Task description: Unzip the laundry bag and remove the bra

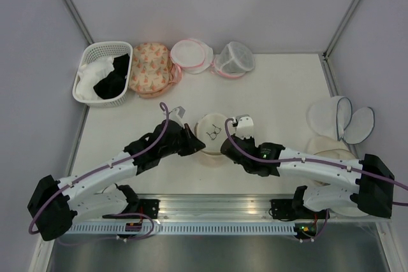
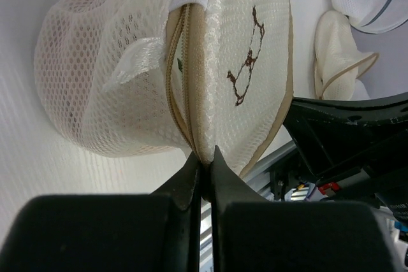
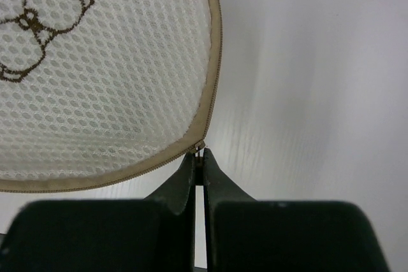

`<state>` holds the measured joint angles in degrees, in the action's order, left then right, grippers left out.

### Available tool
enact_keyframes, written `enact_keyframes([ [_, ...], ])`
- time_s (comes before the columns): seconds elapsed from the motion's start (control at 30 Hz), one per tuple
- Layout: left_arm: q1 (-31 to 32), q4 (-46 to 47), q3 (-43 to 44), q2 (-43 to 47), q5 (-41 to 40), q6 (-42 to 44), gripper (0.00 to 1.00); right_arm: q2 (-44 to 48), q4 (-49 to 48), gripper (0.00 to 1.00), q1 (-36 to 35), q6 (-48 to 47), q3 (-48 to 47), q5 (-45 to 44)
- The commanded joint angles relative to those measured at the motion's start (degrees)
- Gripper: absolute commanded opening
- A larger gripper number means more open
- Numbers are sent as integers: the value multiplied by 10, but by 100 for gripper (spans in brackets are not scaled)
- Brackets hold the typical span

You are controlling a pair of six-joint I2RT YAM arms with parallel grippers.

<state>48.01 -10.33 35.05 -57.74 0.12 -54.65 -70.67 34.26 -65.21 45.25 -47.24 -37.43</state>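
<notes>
The white tabletop [image 1: 280,93] carries a row of spare things along its far edge: a basket [image 1: 86,90] of white and black clothes at the far left, a peach floral bag [image 1: 150,68] beside it, and two pink-edged round bags [image 1: 191,55] to its right. More mesh bags [image 1: 341,119] lie at the right edge.

Both arms reach in from the near edge and meet at the laundry bag [image 1: 211,133], which they hold up tilted near the middle of the near side, its face with the small drawing turned up towards the top camera. A faint pink shows through the mesh in the left wrist view, which I take to be the bra [image 2: 76,4], fully inside the bag.

The left tool [image 2: 204,157] is pressed together on the bag's rim, right at the zip seam. The right tool [image 3: 199,154] is pressed together too, pinching the small metal zip pull [image 3: 199,146] at the rim.

In the left wrist view the two rows of teeth seem to stand slightly apart in a narrow slit, so unzipping looks barely begun. Most of the zip looks unopened, and taking out the bra is not yet done.
</notes>
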Motion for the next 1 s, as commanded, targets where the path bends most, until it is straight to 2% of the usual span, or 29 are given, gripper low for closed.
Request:
enact_keyframes([
  [0.0,-11,7,46,-34,-15,96,2,6,27,0,15,-36,-20,-61],
  [0.17,-45,44,136,-127,-20,158,3,40,21,0,14,-42,-12,-36],
  [0.2,-49,35,151,-157,-21,159,19,47,20,0,15,-42,-7,-33],
  [0.23,-54,9,178,-167,-39,157,66,61,20,1,15,-41,-5,-24],
  [0.27,-54,-11,189,-174,-49,153,86,67,16,0,14,-42,-2,-17],
  [0.3,-54,-28,196,-176,-61,146,99,73,10,0,14,-42,3,-11],
  [0.4,-54,-75,182,-146,-94,101,100,92,-21,0,15,-53,18,37],
  [0.43,-53,-84,158,-111,-100,73,100,95,-36,0,15,-60,22,56],
  [0.53,-52,-86,89,-23,-77,7,100,100,-116,0,14,-100,38,194],
  [0.57,-50,-81,72,-5,-65,-9,100,99,-144,1,14,-109,44,282],
  [0.6,-49,-62,56,13,-51,-22,100,98,-203,0,15,-120,58,331],
  [0.7,-28,-37,12,44,-14,-66,100,76,-301,0,14,-123,72,452],
  [0.83,22,-15,17,13,-4,-84,100,34,-333,0,12,-131,52,478],
  [0.97,38,33,15,-37,47,-103,100,13,-337,0,7,-144,31,475],
])
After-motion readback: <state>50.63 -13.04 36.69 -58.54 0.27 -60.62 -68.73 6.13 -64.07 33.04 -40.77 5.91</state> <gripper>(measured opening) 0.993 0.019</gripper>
